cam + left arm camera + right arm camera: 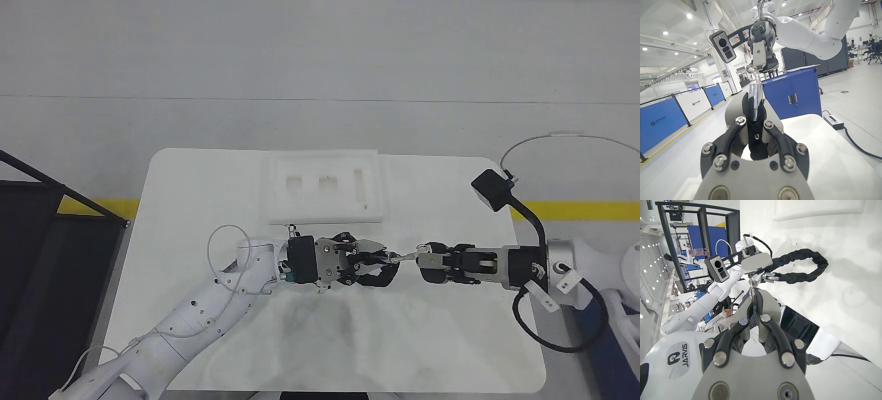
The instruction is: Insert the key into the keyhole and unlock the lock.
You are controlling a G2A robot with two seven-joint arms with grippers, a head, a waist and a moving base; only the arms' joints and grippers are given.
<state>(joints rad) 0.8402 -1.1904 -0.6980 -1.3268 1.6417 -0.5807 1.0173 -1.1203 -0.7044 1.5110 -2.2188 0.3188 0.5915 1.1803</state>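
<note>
the key [752, 293], thin, stiff and likely slick, sits pinched by its head in my closed right gripper [754, 303] with its tip at the keyhole [752, 282] of the lock [772, 277], whose hard chrome barrel [755, 102] my left gripper [754, 108] clamps above the surface [450, 330], the soft cable [810, 262] looping free.

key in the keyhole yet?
Not yet, it seems: the right gripper holds the key just short of the lock's keyhole, whose slot shows uncovered.

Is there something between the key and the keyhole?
Nothing visible. The key, in the right gripper, points straight at the keyhole of the lock, which the left gripper holds. The black loop lies off to the side.
</note>
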